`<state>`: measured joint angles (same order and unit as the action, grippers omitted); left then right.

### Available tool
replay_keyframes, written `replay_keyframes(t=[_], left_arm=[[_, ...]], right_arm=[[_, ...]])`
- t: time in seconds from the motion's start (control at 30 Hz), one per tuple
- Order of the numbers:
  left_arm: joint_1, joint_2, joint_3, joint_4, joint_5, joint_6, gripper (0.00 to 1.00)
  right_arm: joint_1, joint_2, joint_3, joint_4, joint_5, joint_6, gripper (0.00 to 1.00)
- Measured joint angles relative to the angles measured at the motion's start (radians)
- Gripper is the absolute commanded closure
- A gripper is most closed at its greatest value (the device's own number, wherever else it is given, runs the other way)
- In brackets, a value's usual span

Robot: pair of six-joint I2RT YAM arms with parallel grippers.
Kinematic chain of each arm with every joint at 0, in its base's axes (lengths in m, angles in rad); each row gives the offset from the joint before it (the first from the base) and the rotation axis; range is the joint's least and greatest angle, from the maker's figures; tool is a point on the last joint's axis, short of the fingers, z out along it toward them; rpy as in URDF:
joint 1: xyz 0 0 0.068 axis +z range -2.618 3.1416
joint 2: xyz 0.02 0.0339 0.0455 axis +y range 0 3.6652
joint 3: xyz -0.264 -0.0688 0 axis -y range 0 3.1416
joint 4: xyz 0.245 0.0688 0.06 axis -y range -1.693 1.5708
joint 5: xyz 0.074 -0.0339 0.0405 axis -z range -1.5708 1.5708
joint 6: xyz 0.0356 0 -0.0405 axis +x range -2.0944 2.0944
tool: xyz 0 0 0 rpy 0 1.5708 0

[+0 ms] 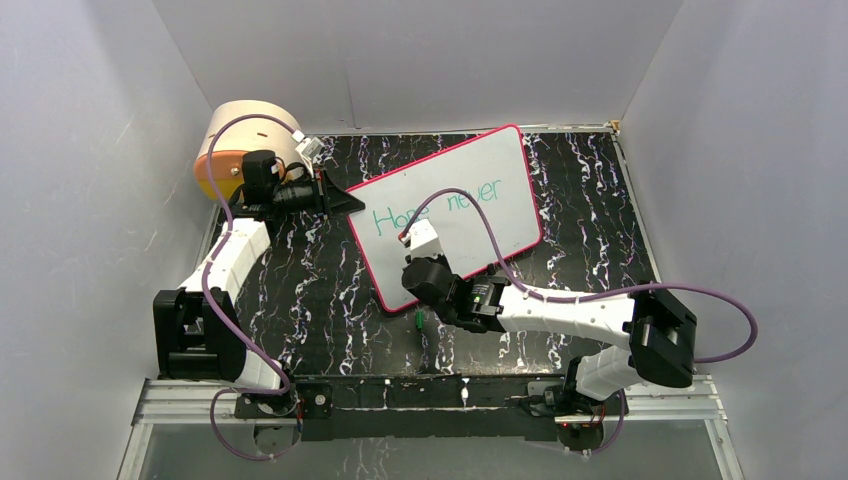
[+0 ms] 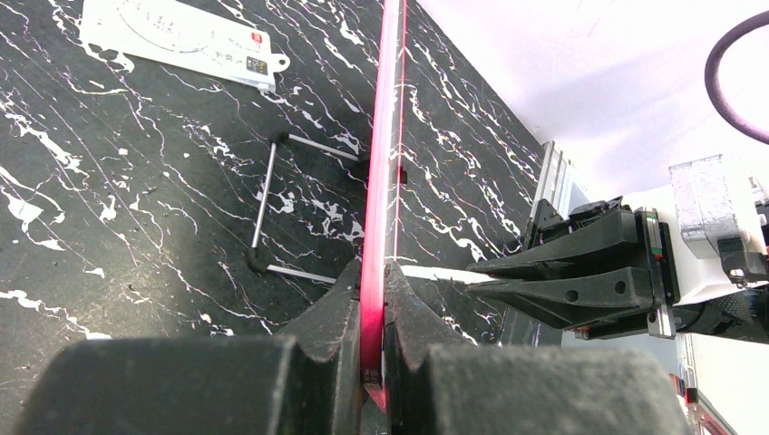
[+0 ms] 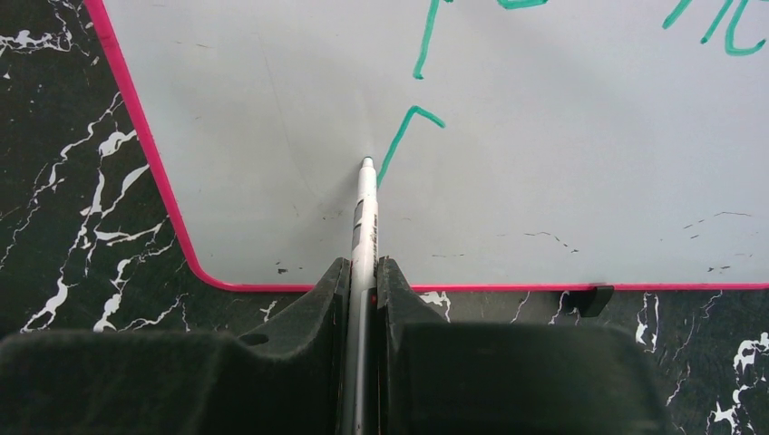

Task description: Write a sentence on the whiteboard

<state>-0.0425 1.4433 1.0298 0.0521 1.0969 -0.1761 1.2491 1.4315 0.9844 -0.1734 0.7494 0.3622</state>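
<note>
Whiteboard (image 1: 500, 228) is lying just ahead of the right gripper (image 3: 363, 272), with its rim clamped in the left gripper (image 2: 372, 281). The sentence (image 1: 478, 196) is reading "Hope never", and a short second-line stroke is sitting right at the pen (image 3: 365, 213) tip. Risks: the pen may be sliding in the jaws under pressure, breaking strokes. The wrist may be smearing ink, and the board may be shifting if the left pinch slips. Right jaws are nearly closed, gripping the pen with its tip touching the board. Left jaws are fully clenched on the rim.

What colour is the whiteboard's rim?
Pink-red, a thin band round the whiteboard; clearest in the right wrist view.
</note>
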Motion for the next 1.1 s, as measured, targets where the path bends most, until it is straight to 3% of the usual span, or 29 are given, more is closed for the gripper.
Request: replay_keyframes(t=[1.1], left_arm=[[0.0,0.0,0.0,0.0,-0.005,0.0,1.0]], right_arm=[[-0.031,-0.005,0.0,-0.039,0.021,0.028,1.0]])
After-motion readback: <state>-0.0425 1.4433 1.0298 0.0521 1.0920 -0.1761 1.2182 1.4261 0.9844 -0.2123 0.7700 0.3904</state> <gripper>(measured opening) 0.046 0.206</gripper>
